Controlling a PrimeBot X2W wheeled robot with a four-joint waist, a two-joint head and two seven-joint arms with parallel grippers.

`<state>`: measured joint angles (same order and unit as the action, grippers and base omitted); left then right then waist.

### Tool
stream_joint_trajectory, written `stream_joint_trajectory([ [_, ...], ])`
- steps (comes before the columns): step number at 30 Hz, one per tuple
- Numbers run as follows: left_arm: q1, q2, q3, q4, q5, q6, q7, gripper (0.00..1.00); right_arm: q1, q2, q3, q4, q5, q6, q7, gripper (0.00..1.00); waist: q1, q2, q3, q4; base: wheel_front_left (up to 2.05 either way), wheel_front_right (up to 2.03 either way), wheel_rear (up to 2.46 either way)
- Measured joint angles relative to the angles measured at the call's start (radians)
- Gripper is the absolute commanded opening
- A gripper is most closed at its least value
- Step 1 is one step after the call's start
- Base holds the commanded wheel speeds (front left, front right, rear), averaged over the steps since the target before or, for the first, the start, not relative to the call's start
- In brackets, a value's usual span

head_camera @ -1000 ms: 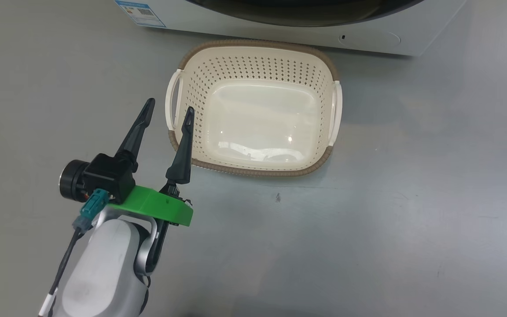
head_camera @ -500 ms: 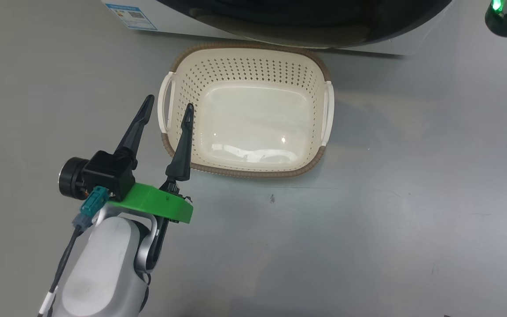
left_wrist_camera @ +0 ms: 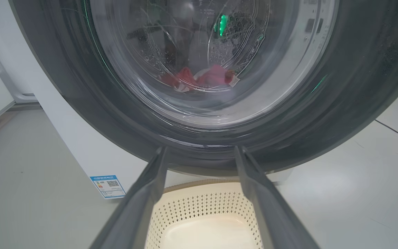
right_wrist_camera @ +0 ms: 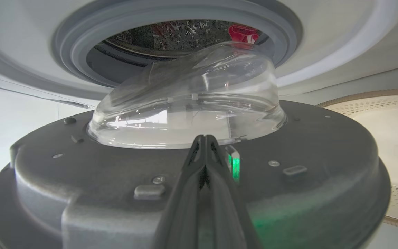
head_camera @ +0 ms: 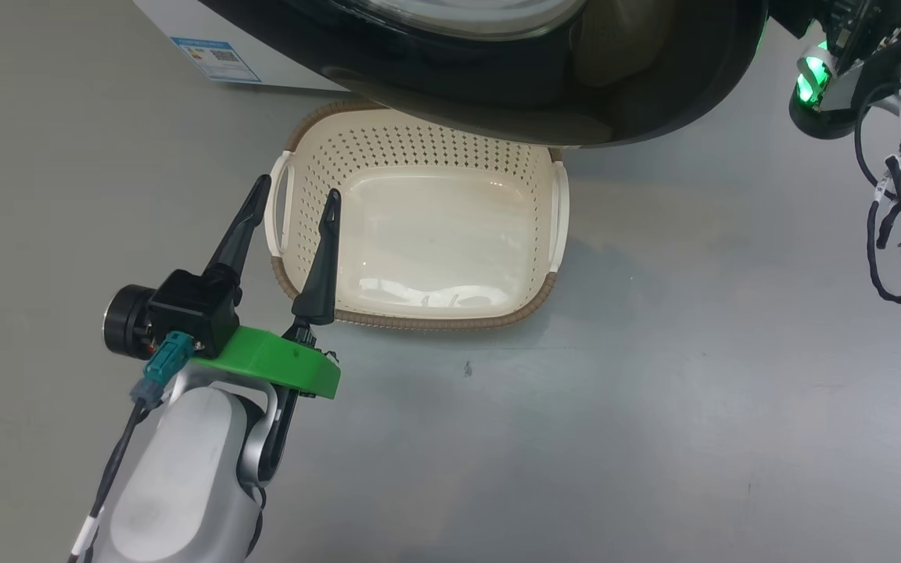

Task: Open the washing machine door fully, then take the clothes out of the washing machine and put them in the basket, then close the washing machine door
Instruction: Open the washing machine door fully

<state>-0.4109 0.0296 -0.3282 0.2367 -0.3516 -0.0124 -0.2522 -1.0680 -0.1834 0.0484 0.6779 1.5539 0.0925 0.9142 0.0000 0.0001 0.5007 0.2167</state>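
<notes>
While the left gripper [head_camera: 298, 186] hung wide open and empty over the basket's left edge, the right gripper [right_wrist_camera: 204, 139] was pressed shut on nothing by the door's inner face. The cream, perforated, brown-rimmed basket [head_camera: 419, 319] sat empty on the floor [head_camera: 654, 391]. Beyond, the door [head_camera: 654, 94], glossy black around clear bulging glass, stood ajar above the basket's far edge. Red clothes [left_wrist_camera: 202, 76] lay inside the white washing machine [left_wrist_camera: 74, 145].

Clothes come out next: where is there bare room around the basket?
The basket is empty inside, and bare floor lies right of it and nearer the robot. Crowded: the washing machine door overhangs its far rim, and the open left gripper hovers by its left handle.
</notes>
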Motion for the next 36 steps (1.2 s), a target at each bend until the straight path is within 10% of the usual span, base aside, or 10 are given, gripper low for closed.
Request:
stream_joint_trajectory([
  [36,0.119,0.001,0.029,0.076,0.002,0.031,0.000,1.00,0.342,0.098,0.068,-0.103,0.093,0.029,0.134,0.00,0.0000,0.0000,-0.219,-0.025,0.00,0.00,0.00],
])
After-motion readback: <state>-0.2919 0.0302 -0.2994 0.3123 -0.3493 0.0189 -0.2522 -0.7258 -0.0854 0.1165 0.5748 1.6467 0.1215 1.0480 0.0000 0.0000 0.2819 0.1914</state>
